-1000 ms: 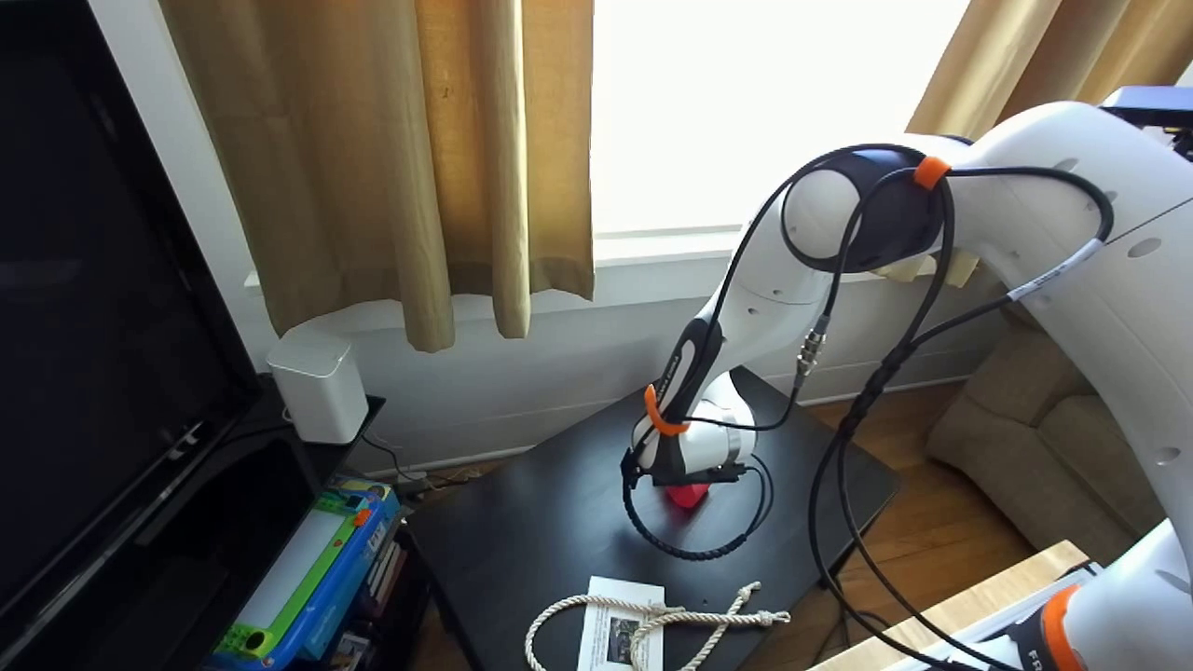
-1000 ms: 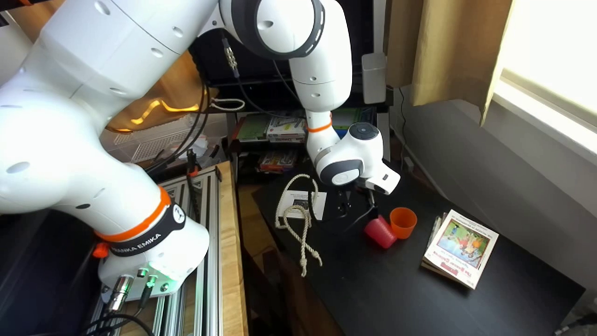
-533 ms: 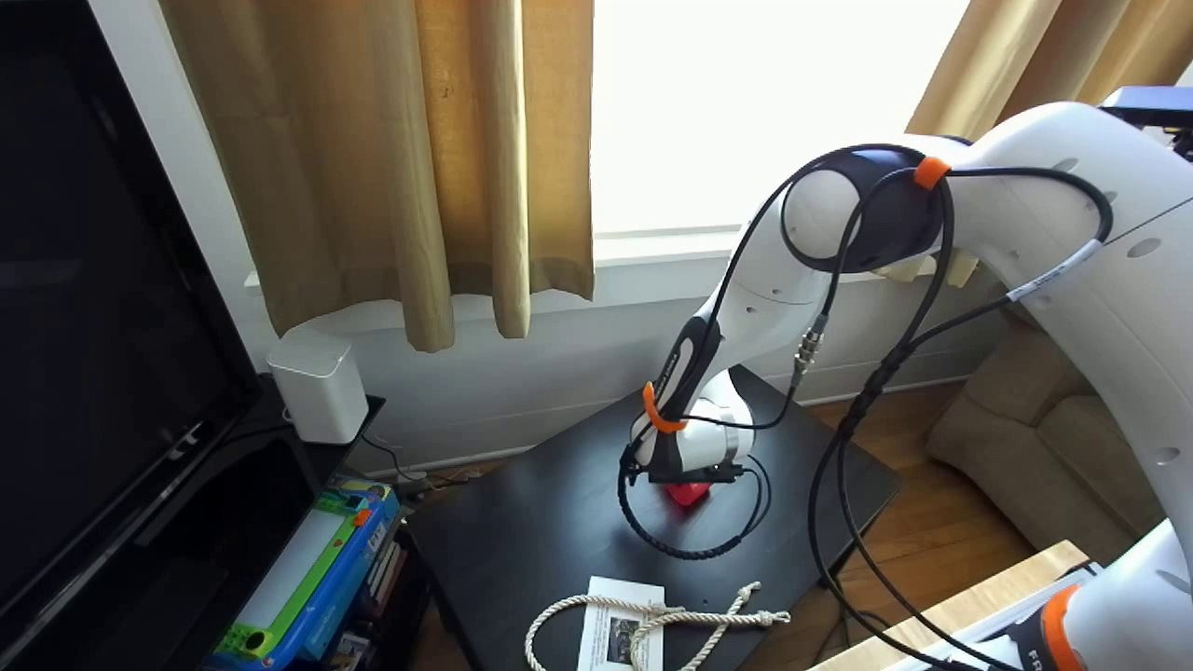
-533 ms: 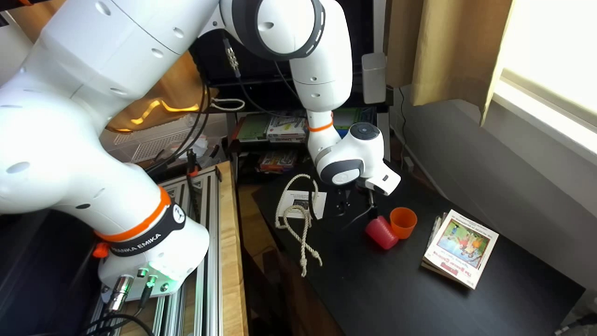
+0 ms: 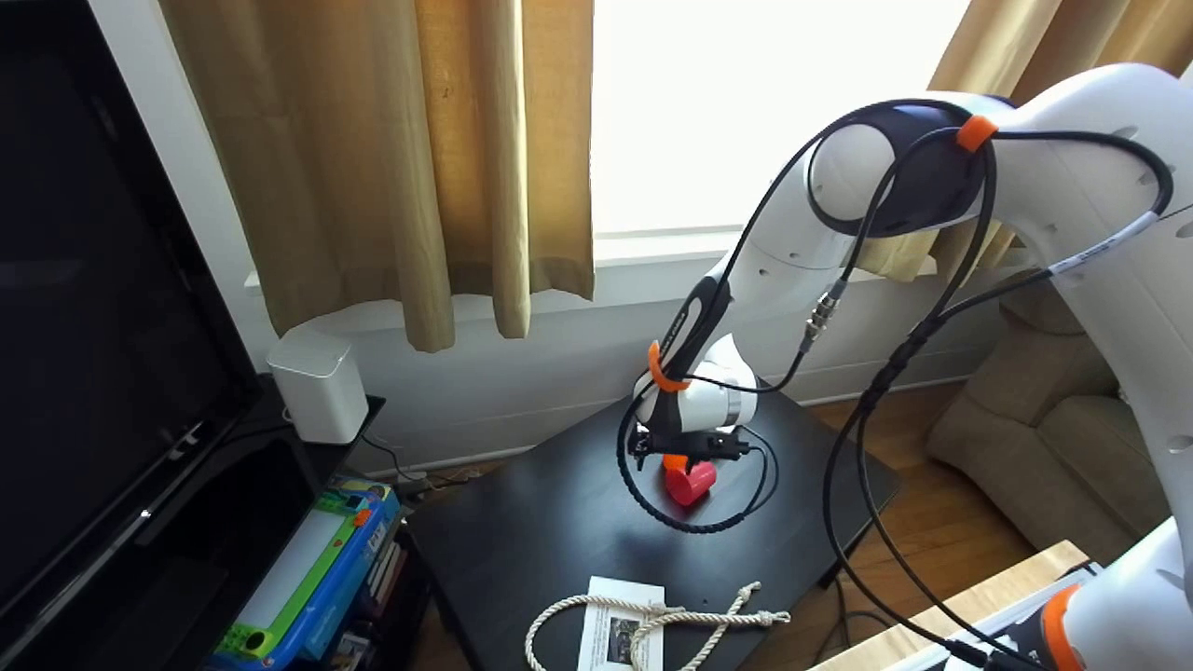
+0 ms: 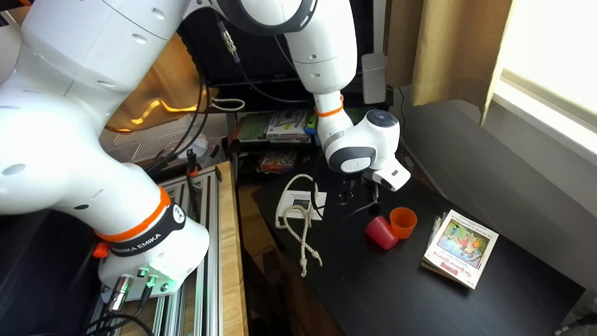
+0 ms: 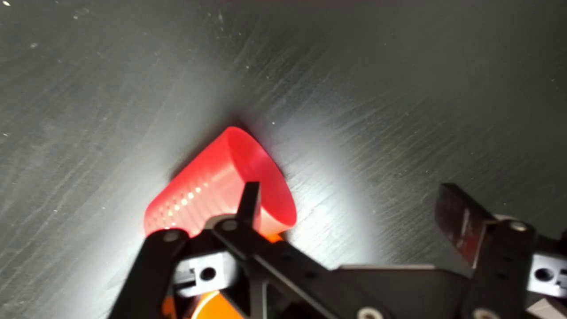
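The gripper hangs spread wide — near 1 red cup lying on its side, just beside 1 upright orange cup.

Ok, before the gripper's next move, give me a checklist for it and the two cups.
1. Gripper open: ok, jaws wide apart.
2. Nothing held: ok, no object in its jaws.
3. Red cup upright: not ok, lying on its side.
4. Orange cup upright: ok, opening upward.
5. Red cup apart from it: cannot tell, no gap shows but contact is unclear.
6. Red cup centred between the jaws: not ok, off to one side in the wrist view.
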`<state>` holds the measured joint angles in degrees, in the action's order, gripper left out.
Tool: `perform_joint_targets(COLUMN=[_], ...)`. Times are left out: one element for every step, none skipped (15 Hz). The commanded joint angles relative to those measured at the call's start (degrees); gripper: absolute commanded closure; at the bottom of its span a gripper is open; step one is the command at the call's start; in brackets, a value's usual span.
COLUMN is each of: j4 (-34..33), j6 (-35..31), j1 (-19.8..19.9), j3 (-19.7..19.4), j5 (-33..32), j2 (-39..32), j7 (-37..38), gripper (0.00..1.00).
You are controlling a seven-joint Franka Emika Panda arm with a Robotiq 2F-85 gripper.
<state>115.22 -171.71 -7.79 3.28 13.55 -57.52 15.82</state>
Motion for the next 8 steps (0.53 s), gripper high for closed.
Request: perform_joint_targets(j4=[3.0,3.2,3.4,3.7,3.8,4.0,4.1,4.0], j6=[5.7,6.4,5.8,5.5,4.7,4.5,3.6,2.8], j1=[0.1,0.6,0.8,2.1,3.3,4.1,5.1,6.0], j3=[-2.6,-3.1,-3.8,-3.2,-2.6,-2.4,-1.9,-1.5], j5=[1.6,1.9,2.4,3.2,4.2,5.0,5.9,6.8], j2=[3.4,3.4,3.1,2.9,2.4,2.1,1.7,1.1], j7=[3.1,3.5,4.2,4.3,4.5,4.7,4.8,5.0], gripper=[0.00,0.00,0.00,0.00,0.00,0.00,0.00,0.00])
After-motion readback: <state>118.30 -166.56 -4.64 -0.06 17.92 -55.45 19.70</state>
